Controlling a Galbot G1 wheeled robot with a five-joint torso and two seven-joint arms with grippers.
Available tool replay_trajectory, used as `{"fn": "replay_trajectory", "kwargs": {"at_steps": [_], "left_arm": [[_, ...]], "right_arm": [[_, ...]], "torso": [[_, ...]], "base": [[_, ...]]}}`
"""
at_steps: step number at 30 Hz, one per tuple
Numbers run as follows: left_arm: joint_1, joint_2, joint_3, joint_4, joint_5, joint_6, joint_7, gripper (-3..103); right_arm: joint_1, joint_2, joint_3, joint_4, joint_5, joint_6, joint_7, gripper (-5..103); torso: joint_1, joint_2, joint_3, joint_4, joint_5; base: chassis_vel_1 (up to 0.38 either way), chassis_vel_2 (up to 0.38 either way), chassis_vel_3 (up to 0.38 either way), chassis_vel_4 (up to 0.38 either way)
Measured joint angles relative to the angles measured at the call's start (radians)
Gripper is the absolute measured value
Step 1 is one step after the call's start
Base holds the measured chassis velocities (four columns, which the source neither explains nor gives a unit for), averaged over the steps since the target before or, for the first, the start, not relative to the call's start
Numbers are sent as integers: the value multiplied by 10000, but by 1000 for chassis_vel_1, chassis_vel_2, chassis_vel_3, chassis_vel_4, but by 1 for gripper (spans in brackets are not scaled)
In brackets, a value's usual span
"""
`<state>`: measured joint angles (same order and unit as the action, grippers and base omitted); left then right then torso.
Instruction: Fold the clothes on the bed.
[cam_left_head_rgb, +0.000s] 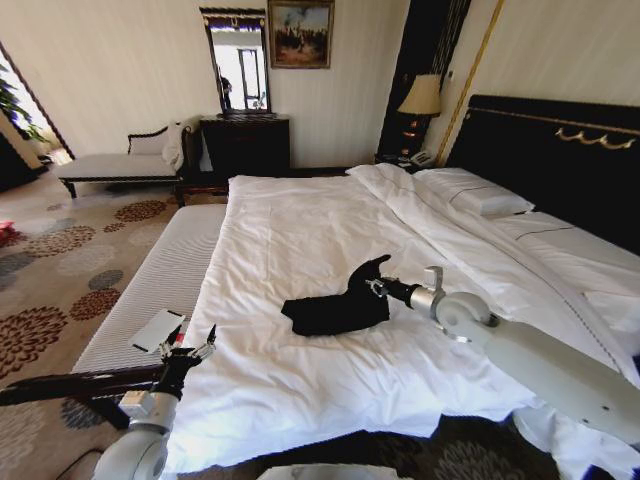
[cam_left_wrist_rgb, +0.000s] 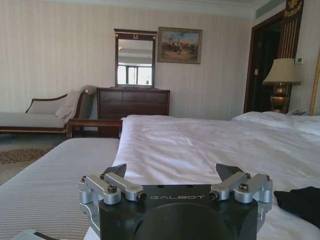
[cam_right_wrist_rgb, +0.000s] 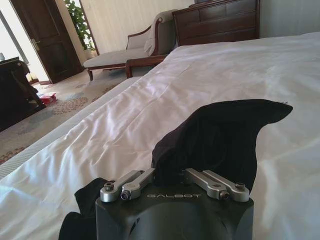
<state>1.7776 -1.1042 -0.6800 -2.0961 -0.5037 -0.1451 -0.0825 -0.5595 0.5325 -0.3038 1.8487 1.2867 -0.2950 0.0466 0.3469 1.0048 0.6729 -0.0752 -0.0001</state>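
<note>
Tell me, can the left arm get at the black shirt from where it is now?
Probably yes. The left gripper hovers open at the bed's near edge, and only bare white duvet lies between it and the shirt, whose far side the right gripper is holding up.

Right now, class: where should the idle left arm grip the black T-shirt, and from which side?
Probably the low bunched end of the T-shirt nearest the left gripper, approaching from the bed's left edge; the right gripper holds the raised far end.
</note>
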Motion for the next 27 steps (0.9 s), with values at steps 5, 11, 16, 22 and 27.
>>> {"fn": "replay_trajectory", "kwargs": {"at_steps": [5,11,16,22,27], "left_arm": [[-1,0,0,0,0,0,0,100],[0,0,0,0,0,0,0,100],[0,0,0,0,0,0,0,100],[0,0,0,0,0,-1,0,100],[0,0,0,1,0,0,0,100]], "right_arm": [[576,531,-818,-101,-341,21,110,7],[900,1033,-1497,-516,-1172,81,72,7],[996,1410,-1903,-753,-1556,108,71,7],[1268,1757,-2413,-718,-1830,111,124,7],[1169,1923,-2602,-698,-2259,112,121,3]], "torso": [[0,0,0,1,-1],[0,1,0,-1,0],[0,0,0,-2,1],[0,0,0,0,0],[0,0,0,0,1]], "base": [[0,0,0,0],[0,0,0,0],[0,0,0,0],[0,0,0,0],[0,0,0,0]]}}
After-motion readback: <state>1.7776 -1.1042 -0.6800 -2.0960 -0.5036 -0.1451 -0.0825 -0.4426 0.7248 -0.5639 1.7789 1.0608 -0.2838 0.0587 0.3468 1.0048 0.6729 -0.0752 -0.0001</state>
